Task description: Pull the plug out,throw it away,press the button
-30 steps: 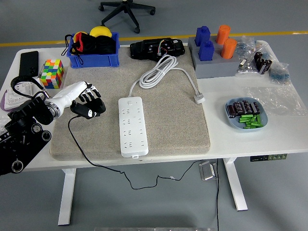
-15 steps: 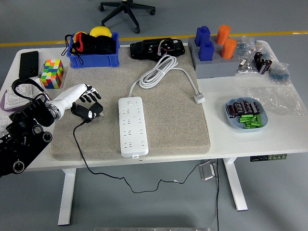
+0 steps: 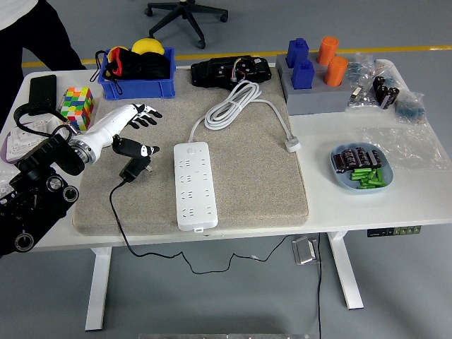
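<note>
Black plug (image 3: 135,168) with thin black cord already out of white power strip (image 3: 191,185), lying on grey mat (image 3: 240,176) beside it. Your left hand (image 3: 134,121) above plug, fingers spread, gripping nothing. Button press left to do.

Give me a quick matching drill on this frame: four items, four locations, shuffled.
Items:
1. black plug
2. power strip
3. left hand
4. colour cube

Locations:
A. far left of the white table, off the mat
B. lying on the mat, left of the strip, its black cord trailing off the near edge
C. open above the mat's left side, holding nothing
D. lengthwise down the middle of the grey mat

Pairs: 1-B, 2-D, 3-C, 4-A
</note>
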Controlling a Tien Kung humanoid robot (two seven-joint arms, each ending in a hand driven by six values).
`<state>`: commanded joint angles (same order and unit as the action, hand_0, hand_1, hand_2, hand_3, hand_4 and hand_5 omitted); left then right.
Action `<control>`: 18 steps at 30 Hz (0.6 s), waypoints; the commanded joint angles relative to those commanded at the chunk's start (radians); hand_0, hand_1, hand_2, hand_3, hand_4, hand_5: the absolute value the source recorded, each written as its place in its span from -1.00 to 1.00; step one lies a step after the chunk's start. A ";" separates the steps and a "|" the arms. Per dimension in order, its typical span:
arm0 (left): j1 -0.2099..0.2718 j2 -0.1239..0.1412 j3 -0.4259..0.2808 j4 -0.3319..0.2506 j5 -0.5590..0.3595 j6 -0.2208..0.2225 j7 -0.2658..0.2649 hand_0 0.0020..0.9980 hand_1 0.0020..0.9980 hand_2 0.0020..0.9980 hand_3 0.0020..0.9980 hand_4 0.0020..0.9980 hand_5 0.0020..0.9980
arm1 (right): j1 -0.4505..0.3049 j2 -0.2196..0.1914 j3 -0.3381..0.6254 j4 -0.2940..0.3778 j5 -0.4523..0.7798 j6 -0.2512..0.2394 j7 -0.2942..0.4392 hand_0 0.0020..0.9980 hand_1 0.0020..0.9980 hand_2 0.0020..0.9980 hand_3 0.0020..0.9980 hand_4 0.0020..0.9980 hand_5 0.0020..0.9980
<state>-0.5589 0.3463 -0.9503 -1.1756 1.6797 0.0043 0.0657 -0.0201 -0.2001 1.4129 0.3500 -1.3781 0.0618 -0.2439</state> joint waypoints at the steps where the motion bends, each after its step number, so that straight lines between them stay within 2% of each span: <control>1: -0.007 0.000 0.007 -0.004 -0.006 0.001 -0.001 -0.12 0.11 0.25 0.63 0.48 -1.00 | 0.000 0.000 -0.001 0.000 0.000 0.000 0.000 0.58 0.51 0.51 0.50 0.59 0.69; 5: -0.068 -0.003 0.064 0.021 -0.032 -0.010 0.019 -0.12 0.11 0.25 0.63 0.48 -1.00 | 0.003 0.000 -0.002 -0.001 0.001 0.000 0.000 0.58 0.51 0.51 0.50 0.59 0.69; 6: -0.086 -0.004 0.084 0.032 -0.034 -0.013 0.024 -0.79 -0.68 -0.43 0.39 -0.42 -1.00 | 0.004 -0.001 -0.003 -0.001 0.002 0.000 0.000 0.58 0.51 0.51 0.50 0.59 0.70; 11: -0.166 -0.006 0.188 0.089 -0.064 -0.017 0.043 -0.79 -0.68 -0.43 0.39 -0.42 -1.00 | 0.008 -0.005 -0.006 0.000 0.005 0.000 0.000 0.58 0.51 0.51 0.50 0.59 0.70; 12: -0.181 -0.008 0.211 0.102 -0.079 -0.024 0.053 -0.97 -0.96 -0.76 0.29 -0.84 -1.00 | 0.009 -0.005 -0.007 -0.001 0.005 0.000 0.000 0.58 0.51 0.50 0.50 0.59 0.69; 18: -0.241 -0.021 0.312 0.160 -0.155 -0.073 0.124 -1.00 -0.98 -0.75 0.29 -0.89 -1.00 | 0.007 -0.007 -0.013 -0.002 0.006 0.001 0.000 0.58 0.51 0.50 0.50 0.59 0.69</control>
<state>-0.7997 0.3253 -0.6379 -1.0157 1.5245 -0.0689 0.1893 -0.0128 -0.2069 1.3996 0.3477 -1.3721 0.0624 -0.2442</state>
